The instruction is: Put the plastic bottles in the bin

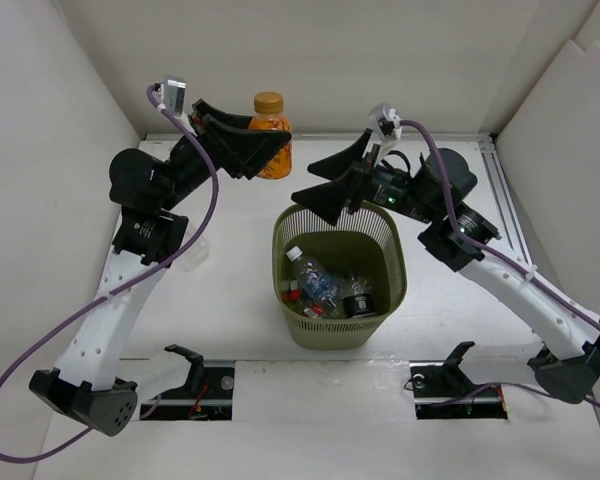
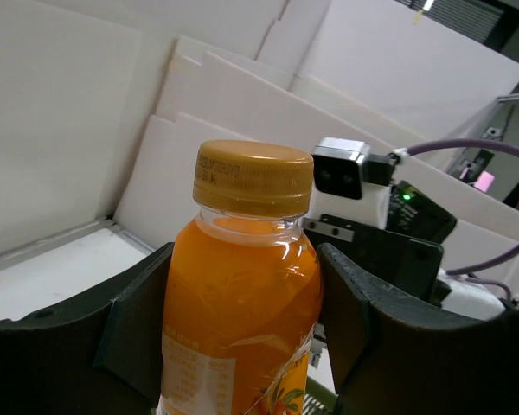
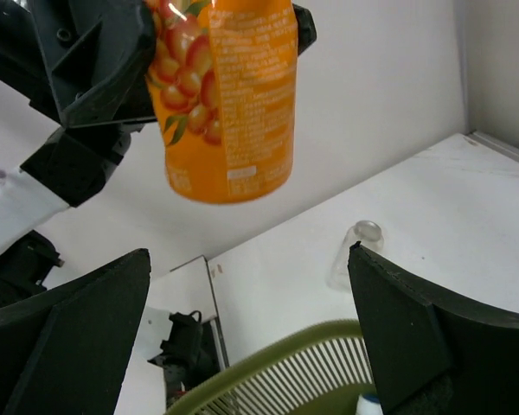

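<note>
From my seat, the orange bottle (image 2: 242, 285) looks full nearly to its cap, so I judge it heavier than the empties, with a stiff enough wall but a glossy label that could slide. The best hold is on the body below the shoulder, which is where the left jaws pinch it now, one pad on each side, partly closed and gripping it. It hangs in the air clear of the desk (image 1: 230, 300), beyond the bin (image 1: 325, 330) and to its left. The right jaws are spread wide and hold nothing, hovering over the bin's far rim. Several plastic bottles (image 1: 315, 280) already lie inside (one clear bottle (image 3: 356, 252) waits on the desk by the left arm).
</note>
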Tool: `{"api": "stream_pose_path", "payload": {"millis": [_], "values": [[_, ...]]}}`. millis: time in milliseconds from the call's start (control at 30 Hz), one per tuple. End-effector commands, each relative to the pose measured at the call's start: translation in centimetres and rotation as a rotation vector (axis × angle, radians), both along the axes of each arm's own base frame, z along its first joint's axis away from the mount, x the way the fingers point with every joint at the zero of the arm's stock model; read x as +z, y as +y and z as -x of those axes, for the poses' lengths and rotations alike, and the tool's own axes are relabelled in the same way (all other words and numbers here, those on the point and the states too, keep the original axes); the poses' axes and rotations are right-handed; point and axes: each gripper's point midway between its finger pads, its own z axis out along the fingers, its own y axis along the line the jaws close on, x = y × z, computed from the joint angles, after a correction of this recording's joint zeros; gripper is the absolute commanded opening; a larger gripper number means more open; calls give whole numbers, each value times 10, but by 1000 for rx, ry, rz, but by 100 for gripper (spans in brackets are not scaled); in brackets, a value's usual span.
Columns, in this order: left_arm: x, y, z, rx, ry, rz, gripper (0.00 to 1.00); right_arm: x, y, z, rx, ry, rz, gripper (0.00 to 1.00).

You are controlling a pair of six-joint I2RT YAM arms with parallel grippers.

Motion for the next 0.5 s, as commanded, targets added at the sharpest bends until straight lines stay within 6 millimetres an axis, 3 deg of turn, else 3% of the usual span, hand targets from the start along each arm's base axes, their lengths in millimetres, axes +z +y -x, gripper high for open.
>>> {"api": "stream_pose_path", "payload": {"millis": [0, 100, 333, 367, 400, 433, 467], "values": [[27, 4, 37, -87, -115, 57, 0, 63, 1, 14, 43, -132, -164, 100], [21, 5, 40, -91, -99, 58, 0, 67, 16, 20, 91, -136, -186, 100], [6, 2, 41, -125, -51, 47, 0, 78, 42, 5, 101, -147, -222, 100], [1, 1, 39, -124, -38, 43, 0, 71, 48, 0, 104, -125, -213, 100], [-3, 1, 40, -124, -33, 41, 0, 77, 49, 7, 124, -136, -222, 98], [1, 4, 42, -111, -48, 47, 0, 71, 54, 3, 124, -126, -211, 95], [-3, 3, 40, -110, -39, 44, 0, 78, 54, 9, 135, -139, -227, 79]]}}
